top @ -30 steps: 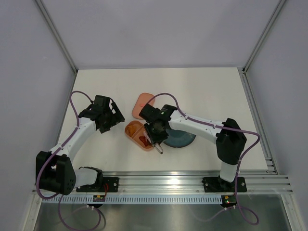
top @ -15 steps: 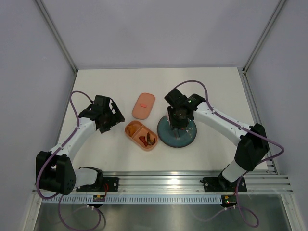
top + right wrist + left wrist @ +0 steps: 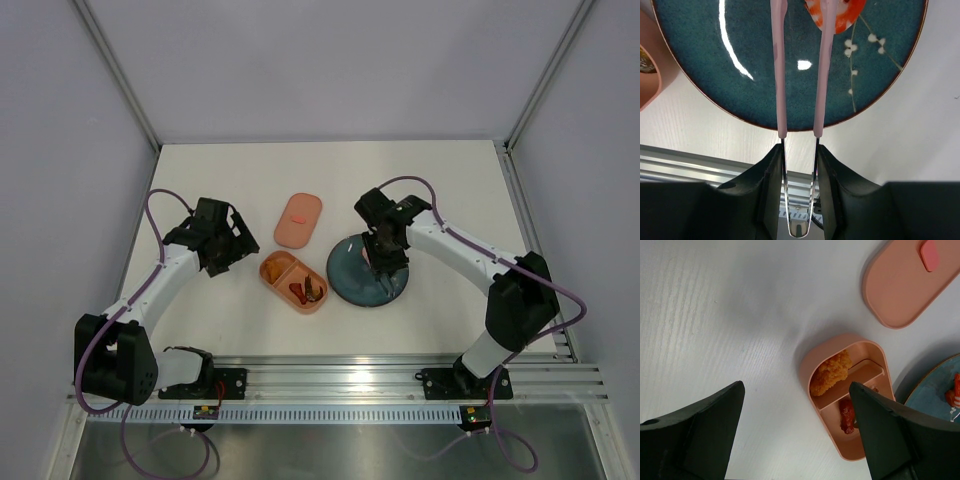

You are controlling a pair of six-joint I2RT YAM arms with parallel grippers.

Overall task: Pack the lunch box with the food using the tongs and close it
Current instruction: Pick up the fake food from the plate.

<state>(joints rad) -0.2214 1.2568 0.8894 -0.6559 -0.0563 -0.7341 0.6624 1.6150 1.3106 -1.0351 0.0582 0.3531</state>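
The left gripper (image 3: pixel 222 246) hovers above the white table (image 3: pixel 450 190) to the left of the lunch box (image 3: pixel 281 268). Its fingers (image 3: pixel 695 435) are spread wide and hold nothing. The right gripper (image 3: pixel 386 250) is positioned over the round teal plate (image 3: pixel 350 282). Its fingers (image 3: pixel 771 185) are closed on the metal spring end of the tongs (image 3: pixel 779 75), one finger against each arm. The two pinkish arms of the tongs stand slightly apart and run parallel out over the plate. In the right wrist view the right-hand arm crosses a red-orange piece of food (image 3: pixel 842 12) lying on the plate. The tips of the tongs are cut off at the top of that view, so it cannot be determined whether they grip the piece. The lunch box base lies open on the table, just left of the plate, with its long axis diagonal. One compartment contains an orange breaded piece (image 3: pixel 830 374). The other compartment, nearer the arm bases, contains a red piece (image 3: pixel 846 415) and a dark brown piece (image 3: pixel 313 290). The lid (image 3: pixel 298 219) lies flat on the table beyond the base, apart from it, with its small red mark (image 3: pixel 929 254) facing up. An aluminium rail (image 3: pixel 400 375) runs along the near edge of the table.
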